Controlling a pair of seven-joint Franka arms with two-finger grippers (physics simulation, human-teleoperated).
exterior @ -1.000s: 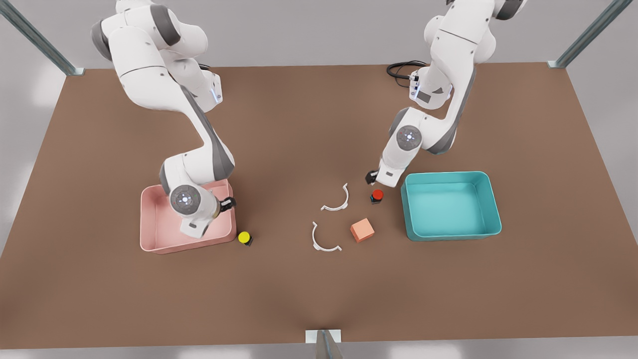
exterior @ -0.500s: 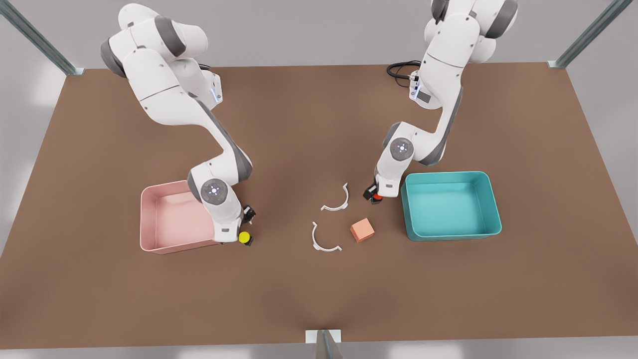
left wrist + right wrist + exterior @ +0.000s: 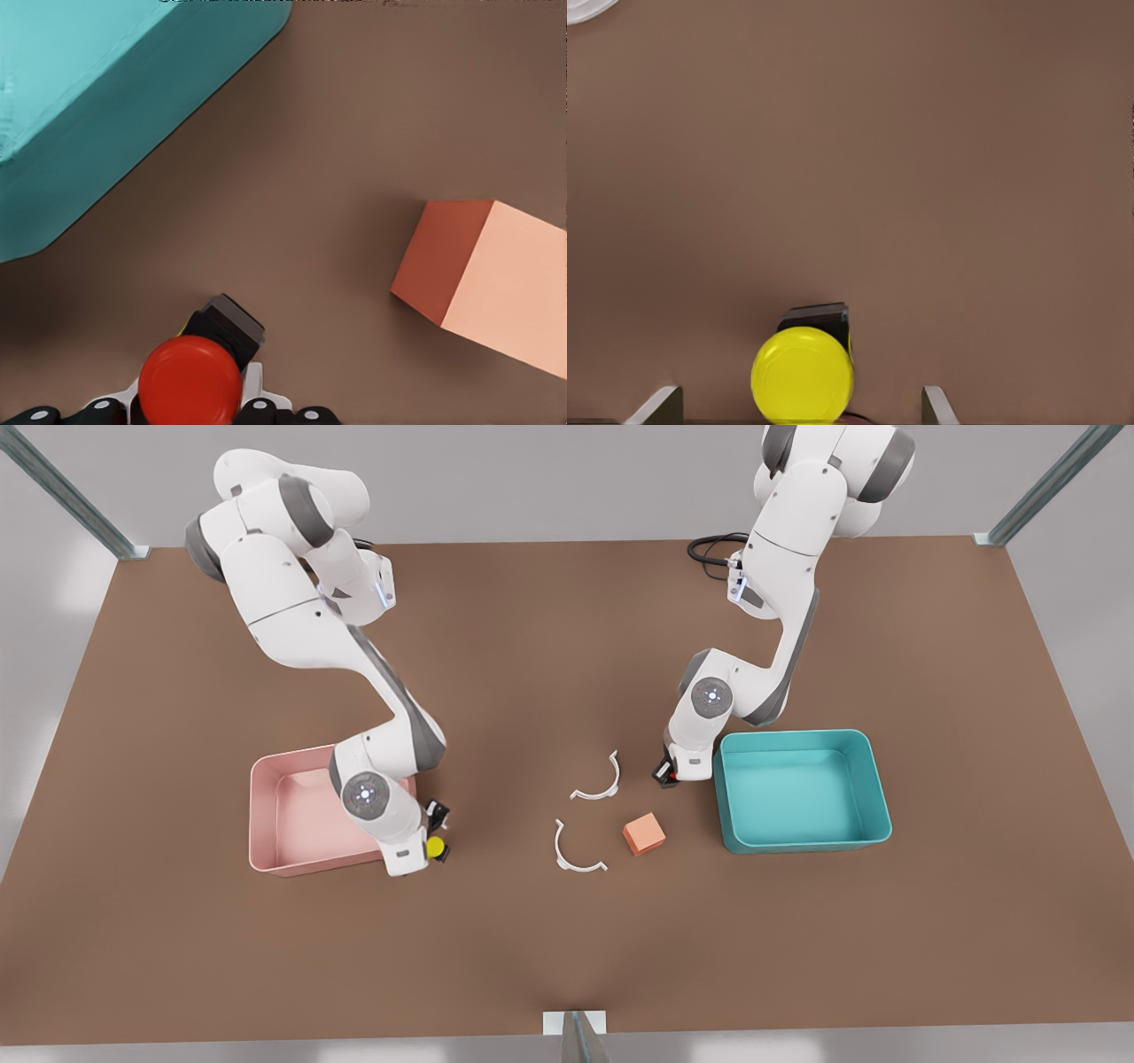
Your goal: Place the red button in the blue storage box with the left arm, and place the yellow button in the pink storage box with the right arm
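The red button [image 3: 190, 382] stands on the brown table just beside the blue storage box [image 3: 802, 840]. My left gripper [image 3: 666, 776], at the front view's right, is down over the button, its fingers [image 3: 255, 394] pressed against the red cap's sides. The yellow button [image 3: 803, 374] sits on the table by the near right corner of the pink storage box [image 3: 264, 815]. At the front view's left, my right gripper [image 3: 432, 834] is lowered around it, open, with its fingertips [image 3: 657, 404] well clear on both sides.
An orange cube [image 3: 644, 833] lies between the two boxes, close to the red button [image 3: 673, 778]. Two white curved pieces [image 3: 598, 784] [image 3: 574, 850] lie in the middle of the table. A black cable [image 3: 709, 549] is coiled at the back.
Both arms came down onto their buttons. The right gripper swung out from over the pink box to the yellow button. The left gripper dropped onto the red button.
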